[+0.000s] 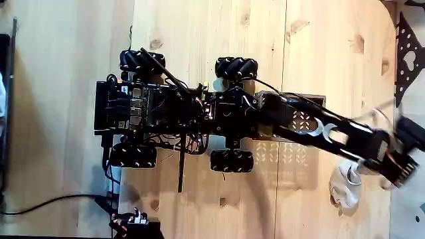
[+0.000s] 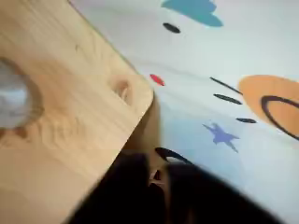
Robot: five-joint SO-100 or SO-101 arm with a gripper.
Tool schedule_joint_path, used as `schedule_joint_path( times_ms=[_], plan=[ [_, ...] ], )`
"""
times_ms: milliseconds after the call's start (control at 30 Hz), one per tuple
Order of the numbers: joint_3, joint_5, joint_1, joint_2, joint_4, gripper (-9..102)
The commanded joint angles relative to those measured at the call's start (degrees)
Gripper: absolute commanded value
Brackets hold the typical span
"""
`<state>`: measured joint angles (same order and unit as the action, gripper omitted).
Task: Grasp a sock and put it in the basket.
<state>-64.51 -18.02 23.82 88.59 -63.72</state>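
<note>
The sock (image 1: 345, 188) is a small whitish lump lying on the wooden board, just below the far end of the arm in the fixed view. A blurred whitish patch at the left edge of the wrist view may be the sock (image 2: 11, 93). The basket (image 1: 295, 149), a perforated silvery tray, sits at the wheeled robot's right side, partly under the outstretched black arm. My gripper (image 1: 398, 169) is motion-blurred near the board's right edge, to the right of and slightly above the sock. In the wrist view the gripper (image 2: 163, 191) is a dark blur at the bottom; how its jaws stand is unclear.
The wheeled robot base (image 1: 172, 109) fills the middle of the board. A black printed patch with white dots lies flat at the upper right. Cables (image 1: 40, 202) and a small device (image 1: 136, 227) lie at the lower left. Beyond the board's rounded corner (image 2: 140, 93) is a patterned mat (image 2: 234, 56).
</note>
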Motion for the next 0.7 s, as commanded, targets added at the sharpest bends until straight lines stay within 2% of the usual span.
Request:
schedule_joint_path(
  times_ms=[0, 67, 133, 200, 333, 433, 667],
  plan=[
    [5.62, 0.88, 0.88, -4.39, 3.25, 0],
    [5.62, 1.14, 1.67, -5.62, 7.47, 0],
    [5.62, 8.88, 1.93, -6.06, 11.43, 0],
    [5.62, 10.81, 2.55, -6.06, 14.77, 0],
    [7.21, 12.83, 2.99, -4.92, 16.96, 0],
    [7.82, 13.45, 2.37, -2.55, 14.24, 0],
    [7.03, 18.02, -3.60, 2.46, 1.32, 1]
  ],
)
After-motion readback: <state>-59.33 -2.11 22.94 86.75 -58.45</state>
